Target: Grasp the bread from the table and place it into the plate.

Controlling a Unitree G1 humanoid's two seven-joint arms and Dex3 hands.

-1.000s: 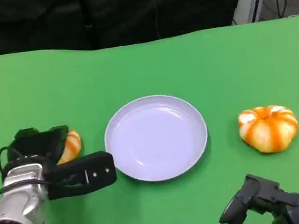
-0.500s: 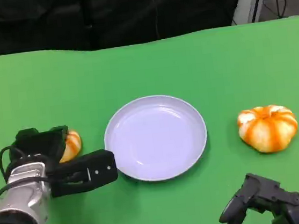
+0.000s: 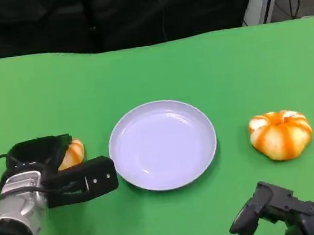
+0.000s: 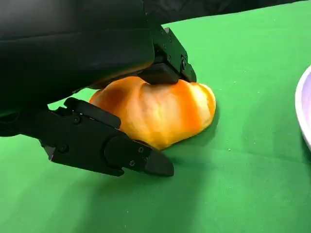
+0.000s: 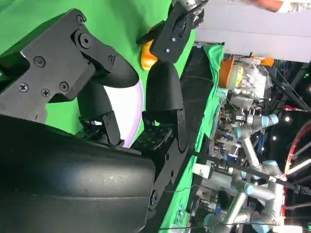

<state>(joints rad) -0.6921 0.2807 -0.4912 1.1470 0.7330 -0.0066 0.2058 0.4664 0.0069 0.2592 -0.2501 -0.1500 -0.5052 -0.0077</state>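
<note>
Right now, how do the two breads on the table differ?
The left bread sits left of the plate, partly hidden under the left robot hand, whose fingers stand open on either side of it; the right bread lies right of the plate, fully exposed and untouched. The right robot hand is apart from it. Both are orange-and-pale striped and rest on the green table, outside the plate.

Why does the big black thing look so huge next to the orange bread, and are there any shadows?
In the left wrist view the left hand sits right by the camera, so it looks huge; the bread casts a soft dark shadow on the green table. In the head view the plate shows faint glare.
</note>
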